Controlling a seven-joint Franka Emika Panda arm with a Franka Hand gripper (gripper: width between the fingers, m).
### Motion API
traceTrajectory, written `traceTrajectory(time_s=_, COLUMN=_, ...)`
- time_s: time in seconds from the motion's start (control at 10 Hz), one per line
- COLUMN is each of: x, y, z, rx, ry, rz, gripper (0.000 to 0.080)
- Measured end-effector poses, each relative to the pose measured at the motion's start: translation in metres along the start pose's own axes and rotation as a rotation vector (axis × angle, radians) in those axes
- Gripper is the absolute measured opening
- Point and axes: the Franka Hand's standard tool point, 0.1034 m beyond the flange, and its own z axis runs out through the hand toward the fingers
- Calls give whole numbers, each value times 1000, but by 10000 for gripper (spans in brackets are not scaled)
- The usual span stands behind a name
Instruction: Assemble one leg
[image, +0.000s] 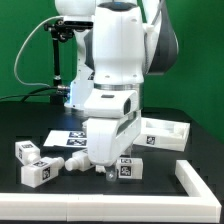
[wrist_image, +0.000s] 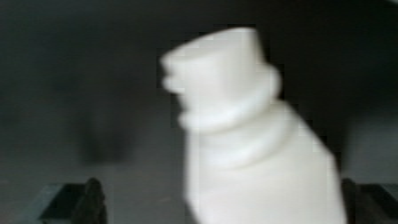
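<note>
Exterior view: I see the arm low over the table (image: 100, 203), with a tagged leg (image: 127, 168) just beside it. Wrist view: a blurred leg (wrist_image: 240, 140) stands between the jaws; they do not grip it.

Of the claw (wrist_image: 228, 205) we see only dark fingertips (wrist_image: 75, 200), cut off by the wrist view's edge; the leg (wrist_image: 240, 140) between them is blurred, but it is not gripped. In the exterior view, the arm (image: 115, 70) hides part of the marker board (image: 62, 140) behind the claw.
</note>
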Motion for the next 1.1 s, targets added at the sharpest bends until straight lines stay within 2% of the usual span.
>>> traceTrajectory(time_s=0.1, x=0, y=-1, z=1, rx=2, ry=-1, rz=0, gripper=521)
traceTrajectory(time_s=0.2, x=-1, y=-1, z=1, rx=2, ry=-1, rz=0, gripper=521)
traceTrajectory(time_s=0.3, x=-1, y=-1, z=1, rx=2, ry=-1, rz=0, gripper=382)
traceTrajectory(time_s=0.4, x=-1, y=-1, z=1, rx=2, ry=-1, rz=1, gripper=281)
traceTrajectory(time_s=0.5, x=0, y=-1, z=-1, rx=0, ry=-1, rz=18, gripper=281)
traceTrajectory(time_s=0.6, x=-3, y=-10, z=-15, rx=-6, ry=-3, rz=66, gripper=282)
traceTrajectory(time_s=0.8, x=-23, y=-37, z=-46, rx=-21, ry=-15, rz=134, gripper=282)
traceTrajectory(time_s=0.9, x=-33, y=-49, z=-57, rx=-13, ry=-28, rz=215, gripper=282)
traceTrajectory(time_s=1.0, x=-34, y=-50, z=-62, rx=-4, ry=-36, rz=259, gripper=282)
traceTrajectory(time_s=1.1, x=-34, y=-50, z=-59, rx=-4, ry=-36, rz=249, gripper=282)
